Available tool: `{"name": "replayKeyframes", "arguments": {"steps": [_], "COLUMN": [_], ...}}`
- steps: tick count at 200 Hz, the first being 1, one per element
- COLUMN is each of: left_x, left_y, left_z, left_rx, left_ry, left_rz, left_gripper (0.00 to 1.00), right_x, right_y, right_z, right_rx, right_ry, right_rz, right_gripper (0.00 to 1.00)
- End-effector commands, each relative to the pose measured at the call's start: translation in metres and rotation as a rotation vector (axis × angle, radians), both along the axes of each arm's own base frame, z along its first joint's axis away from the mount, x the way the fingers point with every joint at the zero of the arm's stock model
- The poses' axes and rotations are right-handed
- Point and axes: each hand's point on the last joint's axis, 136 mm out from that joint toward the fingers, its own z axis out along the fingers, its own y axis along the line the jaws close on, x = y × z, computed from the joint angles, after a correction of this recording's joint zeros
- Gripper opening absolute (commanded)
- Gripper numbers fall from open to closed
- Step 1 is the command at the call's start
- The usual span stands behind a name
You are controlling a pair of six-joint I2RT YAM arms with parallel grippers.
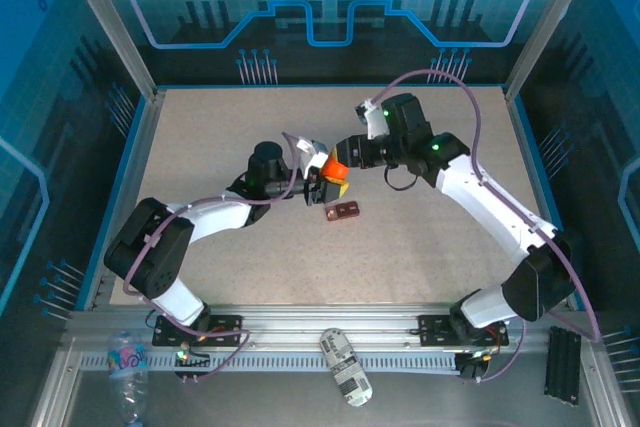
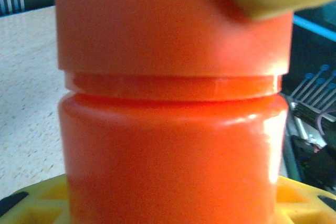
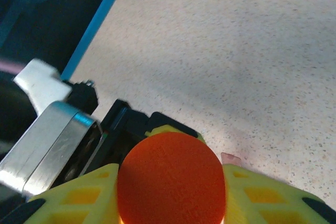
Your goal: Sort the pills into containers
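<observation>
In the middle of the top view the left pincer (image 2: 170, 211) grips the body of an orange bottle (image 1: 337, 168) between its yellow fingers. The right pincer (image 3: 170, 205), reaching in from the upper right, is clamped narrow on the bottle's cap (image 3: 170, 174). The containers (image 1: 343, 211), a dark red-brown box, lie on the counter (image 1: 220, 127) just below the bottle, apart from both pincers.

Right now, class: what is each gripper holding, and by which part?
Both hold the orange bottle: the left gripper grips its body, the right gripper pinches its cap.
</observation>
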Motion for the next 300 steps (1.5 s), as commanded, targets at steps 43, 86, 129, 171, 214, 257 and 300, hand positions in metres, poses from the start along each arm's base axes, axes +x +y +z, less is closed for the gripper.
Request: {"name": "replayKeyframes", "arguments": {"steps": [43, 86, 129, 171, 214, 257, 300], "left_x": [0.018, 0.013, -0.006, -0.022, -0.027, -0.029, -0.030], "left_y": [-0.004, -0.004, -0.004, -0.008, -0.009, -0.009, -0.009], "left_z": [0.032, 0.032, 0.041, 0.049, 0.052, 0.051, 0.051], "left_rx": [-0.016, -0.027, -0.078, -0.110, -0.115, -0.115, -0.115], "left_ry": [-0.174, -0.140, -0.098, -0.059, -0.039, -0.031, -0.028], "left_rz": [0.143, 0.080, -0.088, -0.211, -0.245, -0.256, -0.262], "left_gripper": [0.00, 0.00, 0.00, 0.00, 0.00, 0.00, 0.00], "right_x": [-0.006, -0.006, -0.022, -0.036, -0.043, -0.037, -0.034], "right_y": [0.018, -0.017, -0.038, -0.027, -0.011, -0.007, -0.003], "right_z": [-0.001, 0.031, 0.060, 0.052, 0.041, 0.032, 0.030], "right_rx": [0.083, 0.133, 0.177, 0.079, 0.005, 0.001, 0.020], "right_ry": [0.072, -0.014, -0.085, -0.050, -0.033, -0.012, 0.006], "right_rz": [-0.111, -0.081, 0.121, 0.322, 0.425, 0.420, 0.427], "right_gripper": [0.33, 0.72, 0.87, 0.89, 0.88, 0.82, 0.72]}}
